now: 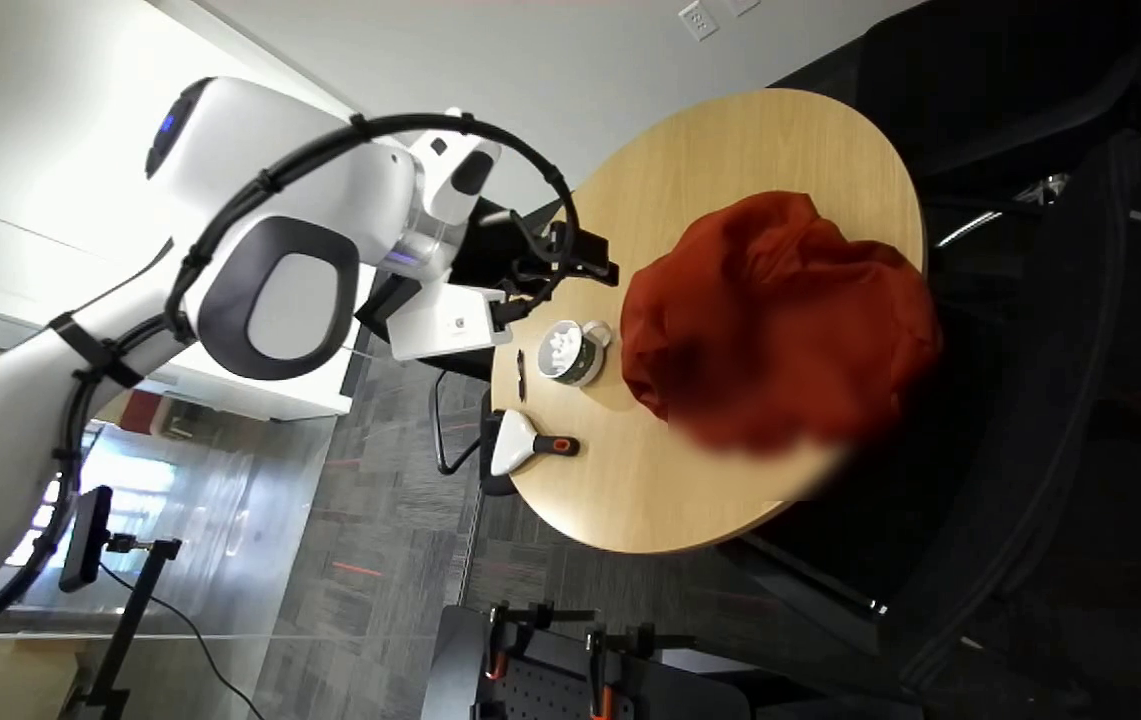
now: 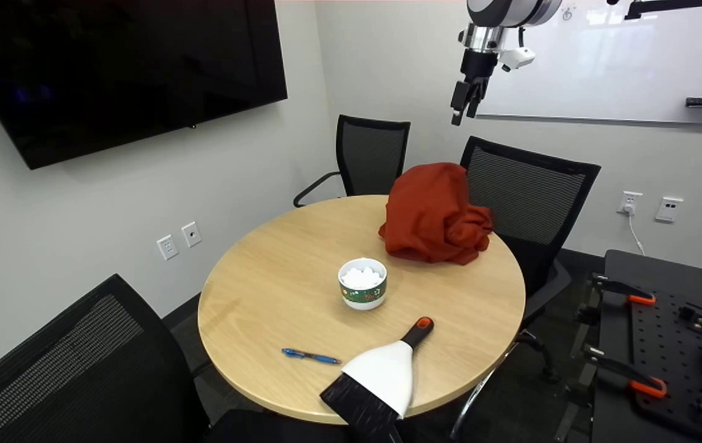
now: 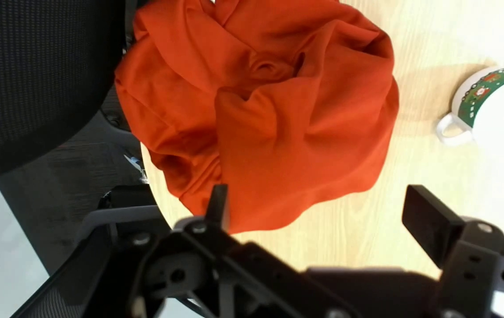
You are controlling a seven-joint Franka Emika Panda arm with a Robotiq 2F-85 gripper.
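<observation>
The crumpled rust-red fabric heap (image 3: 278,128) lay well below the black two-fingered pincer (image 3: 318,201), which held nothing, its fingers (image 3: 430,223) spread wide. Beside the heap, also lower than the pincer, stood a round, green-banded white ceramic mug (image 2: 363,293); farther from the pincer lay a slim blue pen (image 2: 311,355) and a white, black-bristled brush (image 2: 383,375).

The crumpled red cloth (image 1: 780,320) smears into blur along its lower side in an exterior view. The wrist view's right edge crops the round white-and-green mug (image 3: 486,94).
</observation>
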